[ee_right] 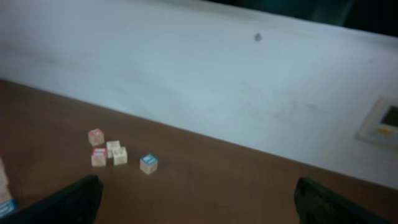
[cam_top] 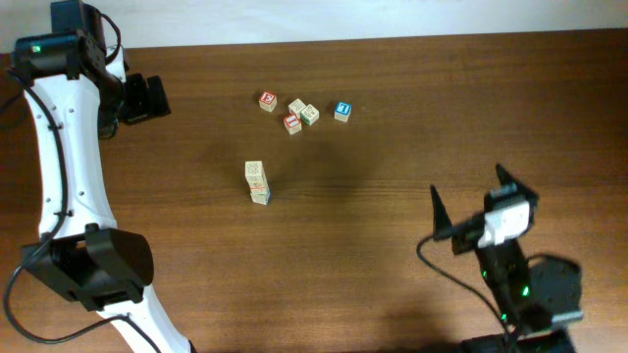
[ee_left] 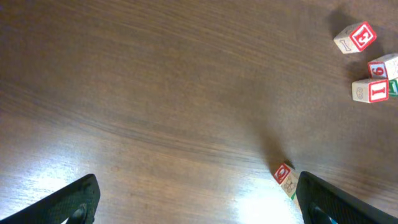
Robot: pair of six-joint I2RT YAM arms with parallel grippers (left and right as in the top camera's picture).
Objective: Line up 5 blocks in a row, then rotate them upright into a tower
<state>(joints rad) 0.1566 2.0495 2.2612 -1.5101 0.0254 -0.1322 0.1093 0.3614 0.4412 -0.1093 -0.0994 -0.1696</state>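
Five small wooden blocks lie loose at the table's far middle: a red-faced one (cam_top: 268, 101), a beige one (cam_top: 296, 106), a green-marked one (cam_top: 310, 115), another red one (cam_top: 291, 124) and a blue-faced one (cam_top: 341, 111). The right wrist view shows the blue block (ee_right: 148, 163) right of the cluster (ee_right: 113, 149). My left gripper (cam_top: 147, 98) hovers open, well left of the blocks, with nothing between its fingers (ee_left: 68, 202). My right gripper (cam_top: 474, 199) is open and empty over the near right of the table, far from the blocks.
A short stack of blocks (cam_top: 258, 182) stands nearer the table's middle, and in the left wrist view the stack (ee_left: 285, 180) sits close by the right finger. A white wall (ee_right: 217, 81) rises behind the table's far edge.
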